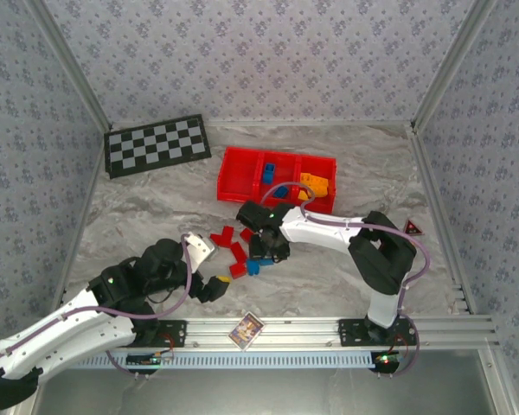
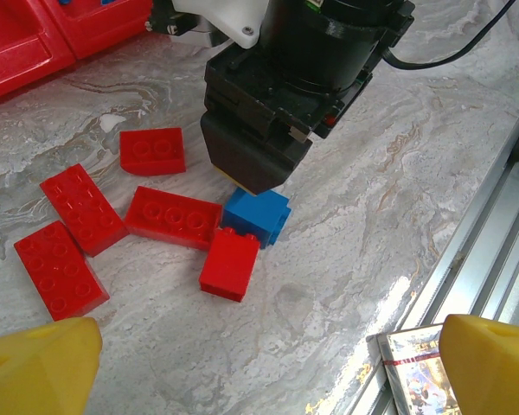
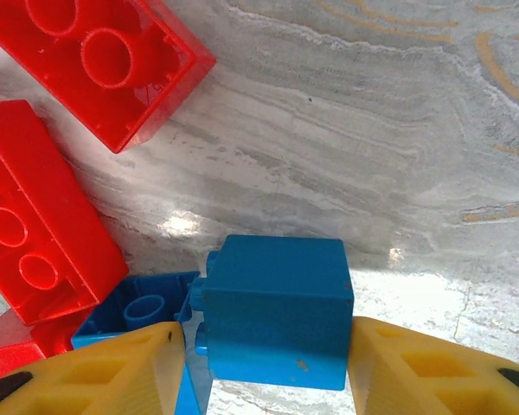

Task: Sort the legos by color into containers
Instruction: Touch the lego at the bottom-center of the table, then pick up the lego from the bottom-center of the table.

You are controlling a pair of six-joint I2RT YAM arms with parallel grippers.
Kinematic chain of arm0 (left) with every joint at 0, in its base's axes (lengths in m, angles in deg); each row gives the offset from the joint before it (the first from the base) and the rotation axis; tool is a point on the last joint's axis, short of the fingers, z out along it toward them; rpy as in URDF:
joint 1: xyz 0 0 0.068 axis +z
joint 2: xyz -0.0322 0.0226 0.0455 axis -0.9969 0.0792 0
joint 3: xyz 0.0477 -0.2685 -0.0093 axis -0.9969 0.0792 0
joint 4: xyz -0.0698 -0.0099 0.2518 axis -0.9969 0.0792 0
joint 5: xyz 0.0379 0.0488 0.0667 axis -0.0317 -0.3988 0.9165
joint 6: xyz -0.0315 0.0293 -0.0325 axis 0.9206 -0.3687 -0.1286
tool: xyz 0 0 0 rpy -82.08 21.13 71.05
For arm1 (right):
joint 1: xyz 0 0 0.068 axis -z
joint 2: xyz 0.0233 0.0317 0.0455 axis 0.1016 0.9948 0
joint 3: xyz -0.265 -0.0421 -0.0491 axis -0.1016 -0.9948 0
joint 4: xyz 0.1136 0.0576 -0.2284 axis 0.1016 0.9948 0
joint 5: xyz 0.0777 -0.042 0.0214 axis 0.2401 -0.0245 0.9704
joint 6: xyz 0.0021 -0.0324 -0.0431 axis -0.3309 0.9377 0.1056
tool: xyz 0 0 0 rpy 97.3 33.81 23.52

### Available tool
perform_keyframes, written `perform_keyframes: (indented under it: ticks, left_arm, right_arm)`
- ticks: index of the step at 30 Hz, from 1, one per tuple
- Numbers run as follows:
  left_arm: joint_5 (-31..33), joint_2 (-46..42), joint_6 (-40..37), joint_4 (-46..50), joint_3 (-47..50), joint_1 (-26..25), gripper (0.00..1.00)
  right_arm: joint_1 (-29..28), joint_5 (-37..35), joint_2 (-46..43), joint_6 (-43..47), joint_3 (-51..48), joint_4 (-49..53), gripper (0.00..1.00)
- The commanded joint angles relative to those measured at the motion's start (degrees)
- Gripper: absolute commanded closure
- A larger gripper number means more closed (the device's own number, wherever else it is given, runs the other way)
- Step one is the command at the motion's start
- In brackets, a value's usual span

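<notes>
Blue plastic brick [image 3: 272,311] (glossy, boxy).

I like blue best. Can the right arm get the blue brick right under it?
Probably yes. Its yellow fingers sit on either side of the blue brick, with nothing between; the red bricks lie off to one side.

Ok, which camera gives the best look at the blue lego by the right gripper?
Right wrist: the blue lego is large and close between the right gripper's yellow fingers. Left wrist shows it partly under that gripper; top external shows it as a small blue speck.
</notes>
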Motion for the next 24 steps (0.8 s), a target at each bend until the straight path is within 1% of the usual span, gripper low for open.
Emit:
perform_keyframes:
  ticks: [1,4,10,13,19,22,24]
  left_arm:
    - [-0.5,0.2,-0.2,0.1,-0.6,-0.6,0.00]
    - [-0.4,0.2,-0.2,0.1,-0.6,-0.7,0.00]
    - [-0.6,0.3,-0.2,0.0,-0.6,-0.7,0.00]
    - [-0.6,0.3,-0.2,0.0,-0.6,-0.7,0.00]
    - [-0.7,0.4,-0.2,0.0,-0.6,-0.7,0.00]
    - [-0.7,0.4,-0.2,0.1,-0.6,-0.7,0.00]
    - [-0.7,0.4,-0.2,0.0,-0.6,-0.7,0.00]
  right_arm:
    - [0.5,-1.8,1.9,0.1,0.6,2.7,0.49]
    - [0.9,-2.1,2.0,0.4,0.3,2.8,0.53]
    - [2.3,-2.5,2.0,1.0,-0.3,2.9,0.53]
    - [2.9,-2.4,2.1,1.4,-0.3,2.6,0.52]
    - [3.1,-1.9,3.5,1.9,1.2,2.4,0.43]
    - [3.2,-1.8,4.3,2.1,2.0,2.3,0.43]
    - [3.3,-1.7,4.7,2.3,2.3,2.1,0.46]
